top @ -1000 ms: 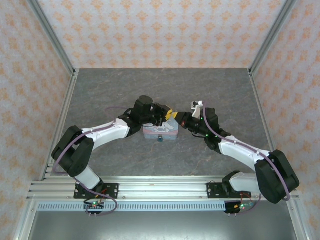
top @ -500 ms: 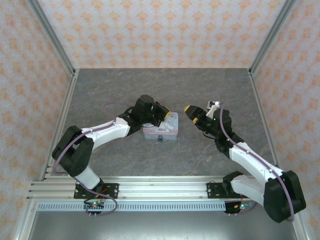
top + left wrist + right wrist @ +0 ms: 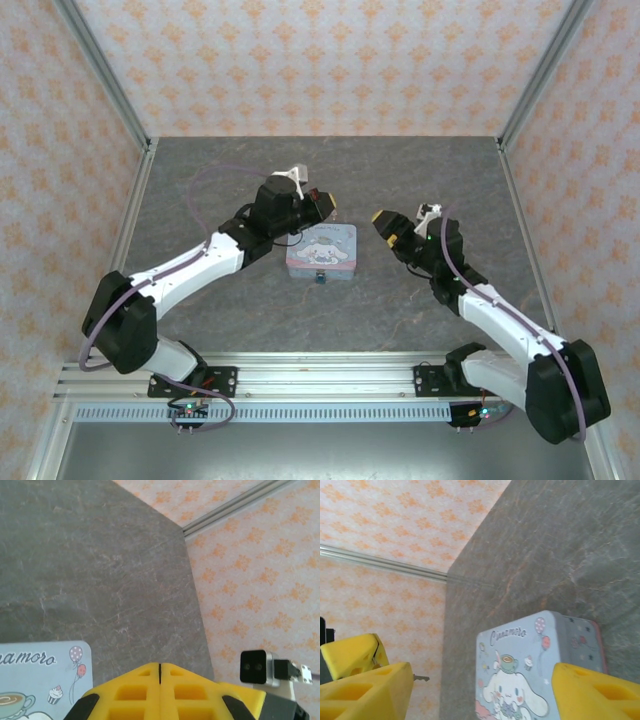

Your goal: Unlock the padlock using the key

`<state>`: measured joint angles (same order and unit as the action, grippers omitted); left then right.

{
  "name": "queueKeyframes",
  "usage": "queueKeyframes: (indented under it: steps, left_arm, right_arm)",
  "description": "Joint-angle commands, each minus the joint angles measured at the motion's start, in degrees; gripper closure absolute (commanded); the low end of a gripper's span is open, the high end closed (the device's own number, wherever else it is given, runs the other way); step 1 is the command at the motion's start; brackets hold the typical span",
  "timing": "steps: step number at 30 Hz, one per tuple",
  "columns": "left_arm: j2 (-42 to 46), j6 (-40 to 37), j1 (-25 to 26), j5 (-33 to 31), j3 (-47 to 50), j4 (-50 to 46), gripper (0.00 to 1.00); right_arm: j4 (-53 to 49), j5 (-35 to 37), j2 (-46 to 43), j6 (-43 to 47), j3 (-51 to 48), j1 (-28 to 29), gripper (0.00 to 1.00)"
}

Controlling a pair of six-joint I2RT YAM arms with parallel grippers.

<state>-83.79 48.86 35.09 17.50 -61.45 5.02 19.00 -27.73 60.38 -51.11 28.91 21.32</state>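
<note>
The tiny blue padlock (image 3: 320,277) hangs at the near edge of the pastel cartoon tin (image 3: 322,250). My left gripper (image 3: 327,203) is raised by the tin's far right corner, its yellow fingers (image 3: 145,690) pressed together. In the right wrist view a thin key (image 3: 421,678) pokes out sideways past my own finger, in line with the left gripper's tips, so the left gripper looks shut on it. My right gripper (image 3: 385,226) hovers to the right of the tin with its jaws wide and nothing between them (image 3: 481,672).
The tin (image 3: 520,670) lies near the middle of the grey stone-look table (image 3: 220,180). Patterned walls with metal corner posts (image 3: 100,70) close in the left, back and right sides. Bare tabletop surrounds the tin.
The two grippers met over the tin's right end a second ago. The right one has since opened and drawn back to the right. The left one, shut, has lifted and swung toward the back.
</note>
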Motion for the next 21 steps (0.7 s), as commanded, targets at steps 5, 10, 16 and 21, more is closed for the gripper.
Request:
queueKeyframes:
  steps: [5, 10, 16, 21]
  left_arm:
    - [4.05, -9.13, -0.55, -1.03, 4.63, 12.85, 1.00]
    - [4.51, -6.20, -0.55, -3.59, 7.46, 17.62, 1.00]
    - [3.38, 1.28, -0.55, -6.78, 10.73, 24.75, 1.00]
    - [2.07, 8.10, -0.55, -8.87, 12.67, 29.59, 1.00]
  right_arm:
    - [25.17, 1.83, 6.83, -11.79, -0.69, 1.02, 0.31]
    - [31.13, 5.71, 10.63, -13.29, 1.26, 4.89, 0.33]
    - [39.26, 10.36, 15.18, -13.53, 1.94, 10.19, 0.33]
    - [42.93, 11.19, 18.56, -14.01, 2.81, 12.50, 0.35]
